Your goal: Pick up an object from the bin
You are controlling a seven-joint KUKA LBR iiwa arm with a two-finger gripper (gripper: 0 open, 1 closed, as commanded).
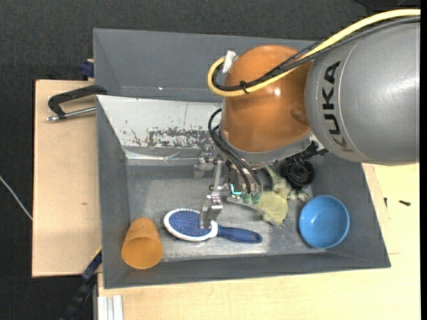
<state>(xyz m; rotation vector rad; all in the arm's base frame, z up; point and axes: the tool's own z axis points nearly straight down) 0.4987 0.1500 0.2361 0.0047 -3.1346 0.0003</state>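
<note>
Grey metal parts of the claw [213,212] are seen low in the middle of the grey metal bin [111,205], hung beneath the robot's glossy orange dome-shaped cover [267,99]. How far the claw is open cannot be told, since its upper part is hidden by the cover and by a tangle of black cables. Nothing is seen gripped in it. Its tip is set at the right edge of a blue-bristled oval brush [189,224], seemingly touching the head where the handle begins.

The brush is laid flat on the bin floor near the front wall. Its head is ringed by a white plastic rim, and its smooth blue handle is pointed to the right.

Much of the bin's back right part is covered by the orange cover and the broad silver-grey arm [373,92], over which a yellow cable [347,35] is looped. A black round thing [297,173] is half hidden under the cover; its kind cannot be made out. Just right of the claw a pale yellowish crumpled lump [273,207] is seen, soft-looking and of irregular shape, its upper edge lost among the cables.

A translucent orange plastic cup [141,244] is tipped on its side in the front left corner. A smooth round blue bowl [323,222] is set upright at the front right, just beside the lump.
</note>
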